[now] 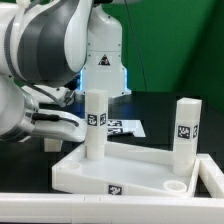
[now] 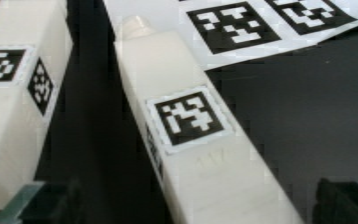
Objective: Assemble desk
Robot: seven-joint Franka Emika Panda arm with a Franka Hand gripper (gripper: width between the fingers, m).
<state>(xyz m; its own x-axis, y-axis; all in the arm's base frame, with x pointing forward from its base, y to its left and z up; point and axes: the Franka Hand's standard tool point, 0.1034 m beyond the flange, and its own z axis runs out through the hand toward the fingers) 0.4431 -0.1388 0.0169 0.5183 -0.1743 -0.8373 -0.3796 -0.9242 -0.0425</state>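
White blocky legs, rimmed top

desk top white | legs white, black-and-white square tags | marker board white, black tags | table black

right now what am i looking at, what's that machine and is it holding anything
The big white machine is a robot arm building a model desk. One picture comes from a camera off to the side, the other from a camera on its wrist. On the black table lies the rimmed desk top with two legs standing in it; behind is the marker board. In the wrist view the dark fingers stand open either side of a leg, apparently gripping nothing.
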